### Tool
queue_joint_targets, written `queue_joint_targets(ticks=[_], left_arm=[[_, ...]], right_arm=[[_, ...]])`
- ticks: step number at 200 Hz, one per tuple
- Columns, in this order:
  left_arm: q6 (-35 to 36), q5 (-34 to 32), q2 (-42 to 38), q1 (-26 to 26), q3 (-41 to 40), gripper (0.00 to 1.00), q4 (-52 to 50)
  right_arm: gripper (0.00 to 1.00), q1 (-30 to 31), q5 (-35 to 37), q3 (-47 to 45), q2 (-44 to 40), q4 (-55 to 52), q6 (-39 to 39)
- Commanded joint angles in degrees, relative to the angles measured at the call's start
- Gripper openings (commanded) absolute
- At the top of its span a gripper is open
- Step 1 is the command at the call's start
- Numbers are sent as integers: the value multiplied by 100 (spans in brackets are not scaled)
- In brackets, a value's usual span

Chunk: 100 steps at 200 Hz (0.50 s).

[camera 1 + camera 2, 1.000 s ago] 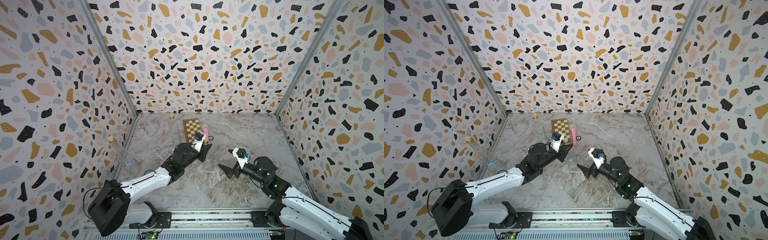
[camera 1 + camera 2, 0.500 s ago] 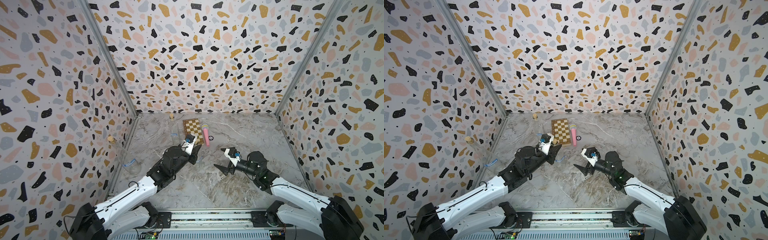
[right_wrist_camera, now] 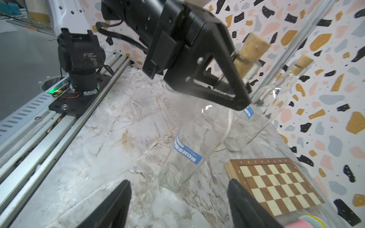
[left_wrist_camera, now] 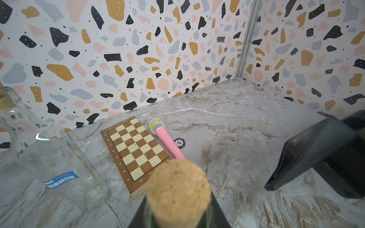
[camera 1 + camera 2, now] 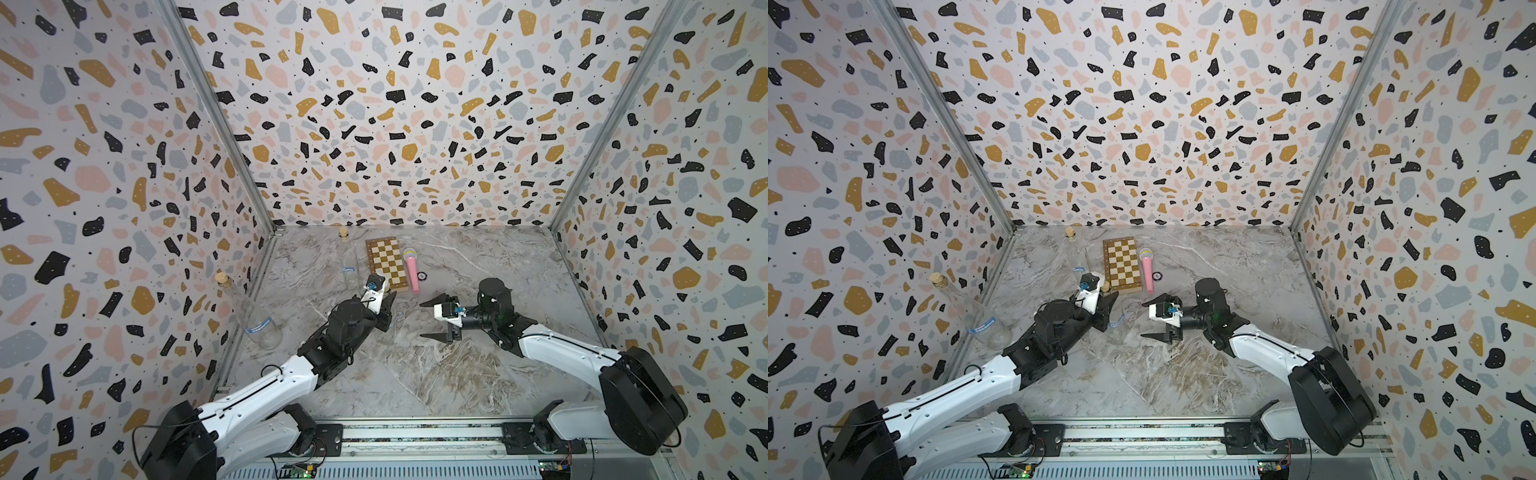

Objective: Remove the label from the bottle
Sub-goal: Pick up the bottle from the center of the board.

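1. Left pincer (image 5: 388,311): I read it as clenched on the neck of the bottle (image 3: 199,126), just below the cork (image 4: 177,189). The cork fills the near foreground of the left wrist view.

2. Bottle: clear glass, located near the middle of the desk (image 5: 415,374), on the near side of the chessboard (image 5: 386,262). In the right wrist view it appears tilted. I cannot tell whether its base touches the desk.

3. Label (image 3: 188,151): a blue strip with white print, stuck on the lower part of the bottle's body. It also shows as a small blue mark in a top view (image 5: 1116,321).

4. Right pincer (image 5: 424,320): released. Its jaws stand wide apart with nothing between them. It lies level and points at the bottle from the side, near the glass but not touching it.

5. Other items on the desk:
- A pink microphone (image 5: 412,270) lies just beside the chessboard, on its right edge.
- A poker chip (image 5: 422,275) lies just beside the microphone.
- A corked bottle by the left wall (image 5: 253,320) stands upright and carries a blue strip.
- A corked bottle at the back (image 5: 351,266) stands just left of the chessboard and also carries a blue strip.
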Motion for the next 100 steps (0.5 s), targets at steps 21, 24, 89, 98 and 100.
queue_joint_targets(ticks=[21,24,89,98,100], left_arm=[[-50,250,-184,-15,-174,0,610],[-57,268,-194,-17,-181,0,614],[-98,445,-215,-23,-286,0,646],[-102,439,-201,-23,-292,0,662],[-102,439,-199,-23,-295,0,667]], right_arm=[[66,-15,-610,633,629,-550,-192],[65,-12,-636,680,689,-597,-192],[58,44,-680,1062,1462,-476,-26],[58,44,-687,1096,1511,-465,-25],[58,47,-688,1095,1522,-465,-28]])
